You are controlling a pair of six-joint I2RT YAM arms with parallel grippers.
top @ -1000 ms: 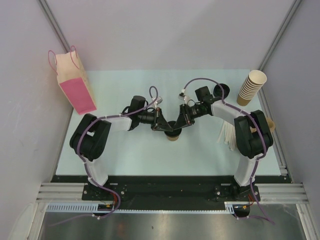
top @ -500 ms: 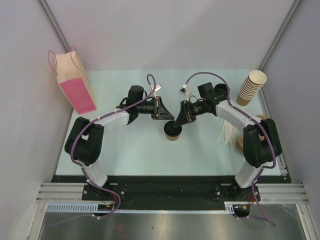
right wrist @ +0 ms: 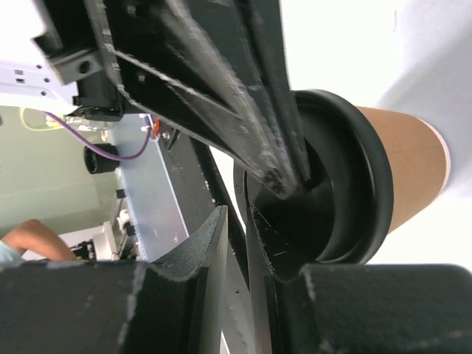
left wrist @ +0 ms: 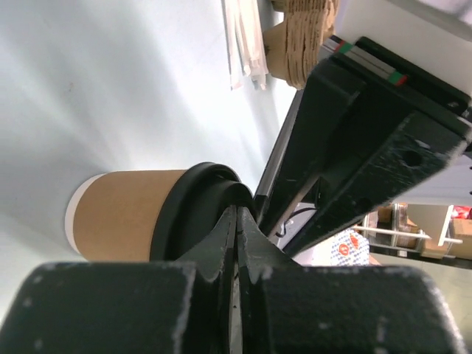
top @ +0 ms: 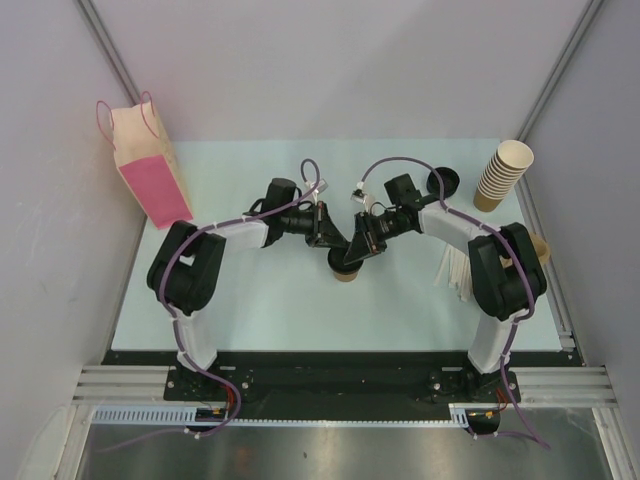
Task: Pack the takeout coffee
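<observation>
My left fingers (left wrist: 218,254) are clenched together, tips bearing on the black lid (left wrist: 193,203), probably to seat it. My right fingers (right wrist: 209,247) sit nearly closed astride its rim; cannot tell if they grip. The takeout coffee (left wrist: 122,214) stands mid-table (top: 260,300), unpacked.

Both arms fold inward, their grippers meeting tip to tip in front of the bases.

The left arm (top: 215,245) bends at the elbow and runs rightward, wrist pitched down. The left gripper (top: 337,243) has its fingers (left wrist: 220,243) pressed flat together. The right arm (top: 455,230) mirrors it from the opposite side. The right gripper (top: 352,252) tilts down and leftward, with only a thin slit between its fingers (right wrist: 208,243). The two tips sit just beside each other.
</observation>
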